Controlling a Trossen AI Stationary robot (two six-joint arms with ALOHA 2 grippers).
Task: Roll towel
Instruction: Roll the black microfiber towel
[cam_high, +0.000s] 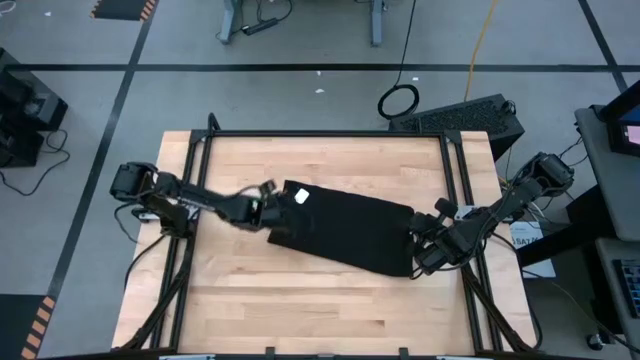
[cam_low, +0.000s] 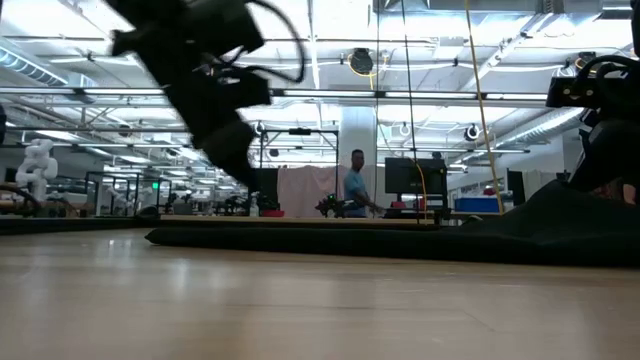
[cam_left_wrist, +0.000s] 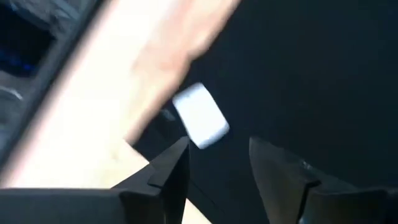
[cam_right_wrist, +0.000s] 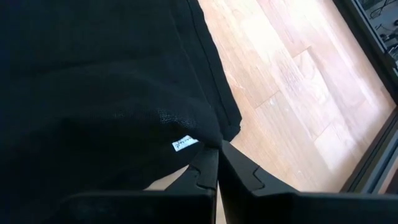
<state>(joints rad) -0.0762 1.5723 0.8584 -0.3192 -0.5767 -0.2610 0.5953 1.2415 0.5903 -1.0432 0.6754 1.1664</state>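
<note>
Both arms are dark, near black, built of slim links between chunky rounded joints. The left arm (cam_high: 170, 198) carries pale patches along its forearm; the right arm (cam_high: 505, 205) has a bulky motor housing at its 2 o'clock end, thin cables trailing off. The left gripper (cam_left_wrist: 217, 171) has two matte black, wedge-shaped fingers.
</note>
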